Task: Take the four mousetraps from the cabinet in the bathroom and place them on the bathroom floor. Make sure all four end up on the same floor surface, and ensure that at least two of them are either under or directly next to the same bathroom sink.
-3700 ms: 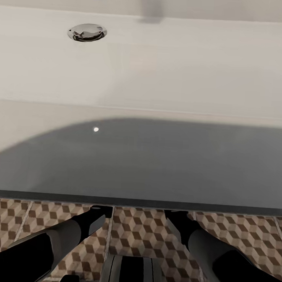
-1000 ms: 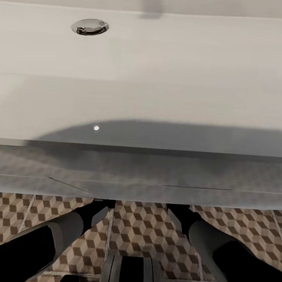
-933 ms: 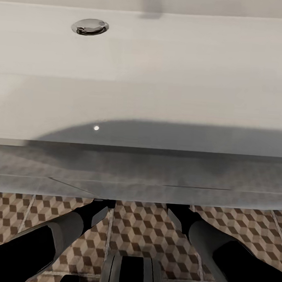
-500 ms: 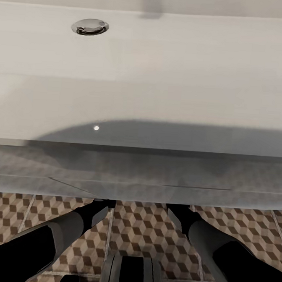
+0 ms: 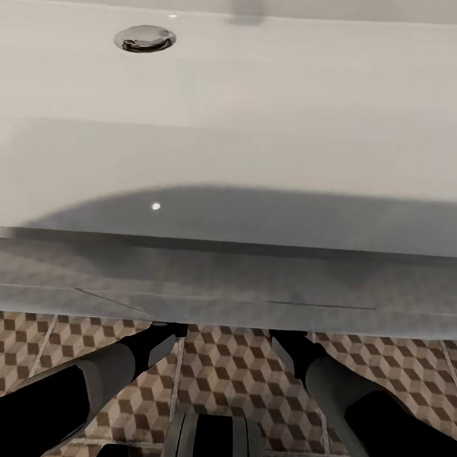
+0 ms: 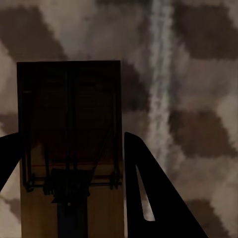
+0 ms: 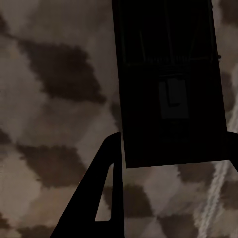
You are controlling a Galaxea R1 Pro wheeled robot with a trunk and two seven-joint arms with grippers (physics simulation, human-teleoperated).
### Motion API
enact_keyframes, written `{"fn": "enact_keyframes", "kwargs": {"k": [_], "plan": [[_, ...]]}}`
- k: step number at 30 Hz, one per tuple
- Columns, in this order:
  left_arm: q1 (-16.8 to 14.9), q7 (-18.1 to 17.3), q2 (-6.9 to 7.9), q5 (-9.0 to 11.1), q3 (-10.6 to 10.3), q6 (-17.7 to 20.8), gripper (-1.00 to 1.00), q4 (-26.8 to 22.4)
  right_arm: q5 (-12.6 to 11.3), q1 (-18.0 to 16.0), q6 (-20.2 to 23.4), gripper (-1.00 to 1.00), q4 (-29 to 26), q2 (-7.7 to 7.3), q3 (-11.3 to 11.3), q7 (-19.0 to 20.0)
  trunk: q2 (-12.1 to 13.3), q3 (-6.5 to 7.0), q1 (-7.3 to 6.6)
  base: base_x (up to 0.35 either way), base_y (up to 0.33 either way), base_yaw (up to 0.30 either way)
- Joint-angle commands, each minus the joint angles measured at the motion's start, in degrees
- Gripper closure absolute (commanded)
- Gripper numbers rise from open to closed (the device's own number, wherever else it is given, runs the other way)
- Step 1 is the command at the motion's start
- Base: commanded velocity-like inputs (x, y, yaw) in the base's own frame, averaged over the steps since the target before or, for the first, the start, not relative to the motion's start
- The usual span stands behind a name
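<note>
Both arms reach beneath the white sink, and under it each hand — left hand, right hand — holds a mousetrap between its fingers: one mousetrap, the other mousetrap, both hanging close above the bathroom floor.

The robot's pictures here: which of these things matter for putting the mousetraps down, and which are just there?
Part of the job:
- mousetrap between the left gripper fingers
- mousetrap between the right gripper fingers
- bathroom floor, patterned tiles
- sink, white basin above both arms

Just there:
- drain in the basin
- grout line between tiles
</note>
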Motion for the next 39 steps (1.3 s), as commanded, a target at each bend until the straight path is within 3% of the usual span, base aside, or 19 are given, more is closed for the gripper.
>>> {"fn": "enact_keyframes", "kwargs": {"k": [1, 39], "plan": [[0.0, 0.4, 0.03, 0.1, -0.4, 0.3, 1.0, -0.1, -0.5, 0.0, 0.3, 1.0, -0.1, -0.05, 0.5, -0.3, 0.0, -0.08, -0.01, 0.0, 0.0, 0.001], [0.0, 0.4, 0.2, 0.1, -0.4, 0.2, 1.0, -0.1, -0.5, 0.0, 0.2, 1.0, -0.2, -0.12, 0.5, -0.2, 0.0, -1.08, -0.01, 0.0, 0.0, 0.0]]}}
